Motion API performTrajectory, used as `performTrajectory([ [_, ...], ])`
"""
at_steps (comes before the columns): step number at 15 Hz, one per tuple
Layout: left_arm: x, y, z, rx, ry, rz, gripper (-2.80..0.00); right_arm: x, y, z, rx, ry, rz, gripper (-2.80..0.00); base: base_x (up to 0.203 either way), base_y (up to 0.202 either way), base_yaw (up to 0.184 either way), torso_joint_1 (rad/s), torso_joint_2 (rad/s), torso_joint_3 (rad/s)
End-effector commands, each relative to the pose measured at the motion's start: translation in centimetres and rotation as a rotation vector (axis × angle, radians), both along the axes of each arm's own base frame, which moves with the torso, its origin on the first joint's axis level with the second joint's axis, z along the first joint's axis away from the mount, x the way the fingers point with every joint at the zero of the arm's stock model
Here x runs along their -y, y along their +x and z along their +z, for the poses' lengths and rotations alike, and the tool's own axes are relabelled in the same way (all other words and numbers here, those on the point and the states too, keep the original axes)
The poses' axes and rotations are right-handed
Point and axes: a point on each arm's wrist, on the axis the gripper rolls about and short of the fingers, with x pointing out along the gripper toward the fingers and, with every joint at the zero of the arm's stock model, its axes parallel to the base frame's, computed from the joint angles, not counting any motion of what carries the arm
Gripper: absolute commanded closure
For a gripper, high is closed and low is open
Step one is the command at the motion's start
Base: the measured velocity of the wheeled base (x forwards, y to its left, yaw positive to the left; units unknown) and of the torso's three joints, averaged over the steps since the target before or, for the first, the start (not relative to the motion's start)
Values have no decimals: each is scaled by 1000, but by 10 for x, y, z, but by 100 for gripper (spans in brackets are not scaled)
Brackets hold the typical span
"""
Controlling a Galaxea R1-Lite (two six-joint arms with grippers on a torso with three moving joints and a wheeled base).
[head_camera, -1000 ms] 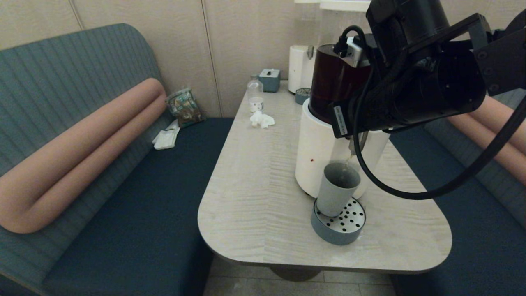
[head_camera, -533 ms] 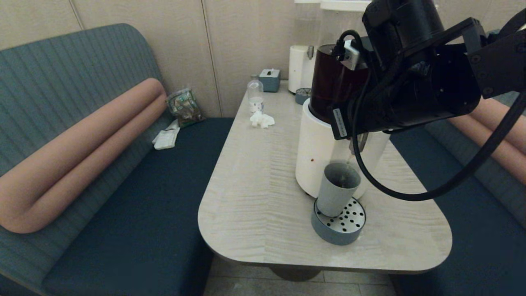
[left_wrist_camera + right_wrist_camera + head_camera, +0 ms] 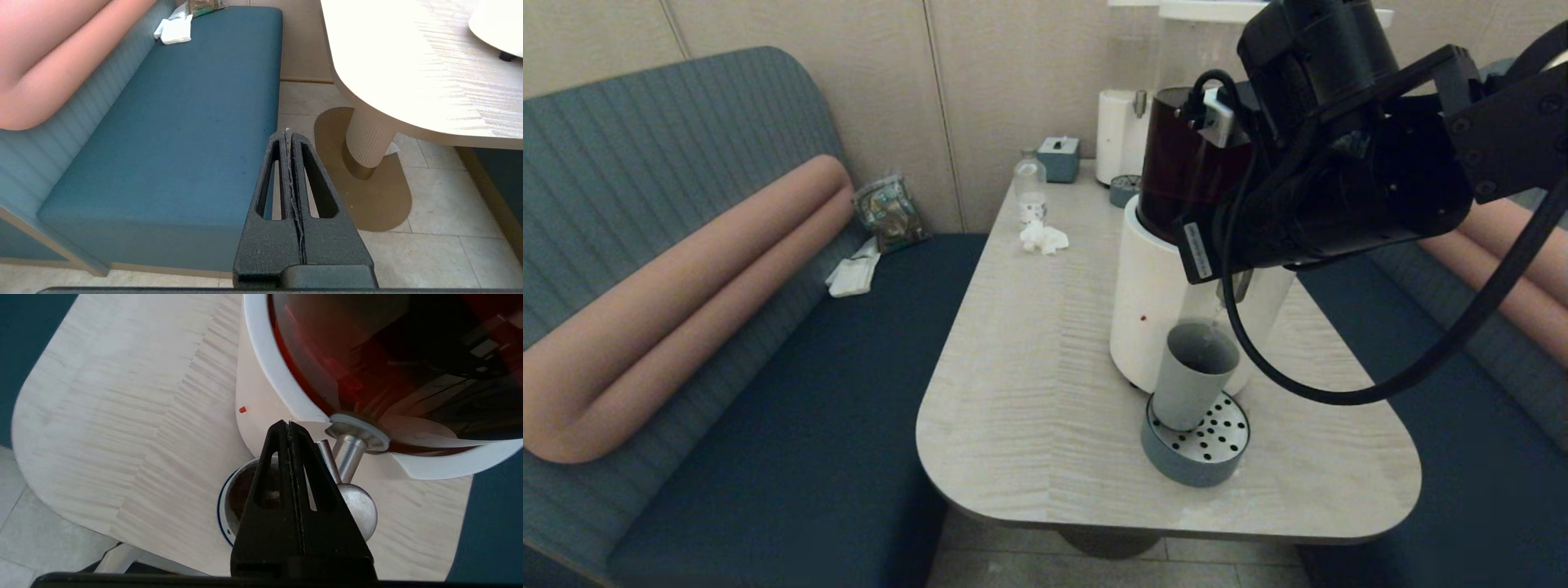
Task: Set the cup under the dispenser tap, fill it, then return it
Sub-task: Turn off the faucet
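Observation:
The grey-blue cup (image 3: pixel 1194 376) stands upright on a round perforated drip tray (image 3: pixel 1188 467), against the big dispenser's white base (image 3: pixel 1156 294). From the right wrist view, the cup (image 3: pixel 233 497) holds brown liquid and sits below the steel dispenser tap (image 3: pixel 347 454). My right gripper (image 3: pixel 288 424) is shut with nothing in it. It hovers over the cup, close beside the tap's thin lever (image 3: pixel 326 456) and round knob (image 3: pixel 363 512); I cannot tell if they touch. In the head view the right arm (image 3: pixel 1339 188) hides those fingers. My left gripper (image 3: pixel 288 132) is shut and parked low beside the bench.
At the table's far end stand a small clear bottle (image 3: pixel 1029 189), a crumpled tissue (image 3: pixel 1043 238), a grey box (image 3: pixel 1058 158) and a smaller white dispenser (image 3: pixel 1117 135) with its own tray. Benches (image 3: pixel 792 384) flank the table (image 3: pixel 1029 392) on both sides.
My right arm has stayed almost where it was. The cup and tray have not moved.

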Motion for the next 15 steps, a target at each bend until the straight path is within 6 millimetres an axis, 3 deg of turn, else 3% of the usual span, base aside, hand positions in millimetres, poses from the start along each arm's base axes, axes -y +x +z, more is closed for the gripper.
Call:
performTrajectory([
  [1, 0, 0, 0, 0, -1, 1, 0, 0, 0, -1, 6, -17, -17, 0, 0, 0, 0, 0, 0, 0],
  [15, 0, 0, 0, 0, -1, 1, 0, -1, 4, 1, 54, -40, -45, 0, 0, 0, 0, 0, 0, 0],
])
